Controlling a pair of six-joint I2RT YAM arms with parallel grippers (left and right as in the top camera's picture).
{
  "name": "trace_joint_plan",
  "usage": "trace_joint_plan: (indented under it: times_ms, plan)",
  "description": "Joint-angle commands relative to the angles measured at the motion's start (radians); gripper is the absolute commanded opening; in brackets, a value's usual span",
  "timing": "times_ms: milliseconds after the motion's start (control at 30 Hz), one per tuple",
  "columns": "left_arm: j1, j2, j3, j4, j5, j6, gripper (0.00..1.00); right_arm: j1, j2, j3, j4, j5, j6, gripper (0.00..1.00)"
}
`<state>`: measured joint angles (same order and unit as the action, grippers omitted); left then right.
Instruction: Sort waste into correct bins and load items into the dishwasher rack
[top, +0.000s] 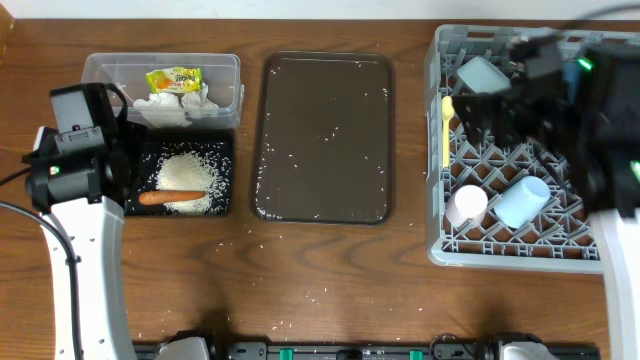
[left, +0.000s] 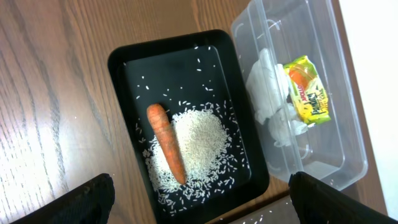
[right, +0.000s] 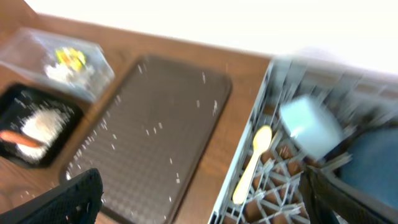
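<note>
Looking from the left side, we first see the left claw (left: 200, 186). Its two fingers are spread wide apart with nothing between them, and it hangs over the near end of the black tray (left: 124, 62). In that tray lies a heap of white rice (left: 199, 146), and the carrot (left: 166, 143) lies on the near edge of the heap. Just beside the black tray sits the clear tub (left: 348, 155). The crumpled tissue (left: 268, 93) is in it, and the yellow-green wrapper (left: 309, 90) rests next to the tissue, touching it. Next we come to the big brown tray (top: 325, 140) in the middle of the table (top: 330, 270). Only a few loose grains dot the tray, and a few more lie on the wood near the front edge. Then comes the grey rack (top: 437, 150) on the right. The yellow spoon (top: 446, 130) lies along its left side. A small pale bowl (top: 482, 72) sits near the back. The pink cup (top: 466, 205), which looks almost white, and the light blue cup (top: 523, 200) sit side by side near the front. Last is the right claw (right: 205, 193), up over the left edge of the rack. Its picture is blurry, but we can see its fingers are spread wide and hold nothing.
</note>
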<state>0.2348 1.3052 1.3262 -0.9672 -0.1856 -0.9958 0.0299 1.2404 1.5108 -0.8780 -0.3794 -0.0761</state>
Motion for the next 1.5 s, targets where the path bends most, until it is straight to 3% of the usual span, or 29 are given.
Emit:
trace_joint_plan:
  times_ms: [0, 200, 300, 533, 667, 800, 1000, 1100, 1467]
  plan:
    - [0.004, -0.005, 0.014, -0.004, 0.002, 0.016, 0.93, -0.003, -0.090, 0.013, -0.005, -0.014, 0.012, 0.99]
    - [0.004, -0.003, 0.014, -0.004, 0.002, 0.016, 0.93, -0.003, -0.209, 0.013, -0.007, -0.007, 0.002, 0.99]
    - [0.004, -0.003, 0.014, -0.004, 0.002, 0.016, 0.93, -0.003, -0.256, 0.013, -0.016, 0.098, -0.060, 0.99]
    - [0.004, -0.003, 0.014, -0.004, 0.002, 0.016, 0.94, -0.003, -0.306, 0.011, -0.100, 0.280, -0.059, 0.99]
    - [0.004, -0.003, 0.014, -0.004, 0.002, 0.016, 0.94, -0.004, -0.311, -0.056, -0.056, 0.365, -0.049, 0.99]
    - [0.004, -0.003, 0.014, -0.005, 0.002, 0.016, 0.94, 0.008, -0.404, -0.247, 0.126, 0.376, -0.048, 0.99]
    - [0.004, -0.003, 0.014, -0.005, 0.002, 0.016, 0.95, 0.030, -0.634, -0.690, 0.525, 0.363, 0.087, 0.99]
    - [0.004, -0.003, 0.014, -0.005, 0.002, 0.016, 0.94, 0.030, -0.757, -0.882, 0.664, 0.313, 0.090, 0.99]
    - [0.004, -0.003, 0.014, -0.005, 0.002, 0.016, 0.95, 0.035, -1.166, -1.350, 0.779, 0.255, 0.090, 0.99]
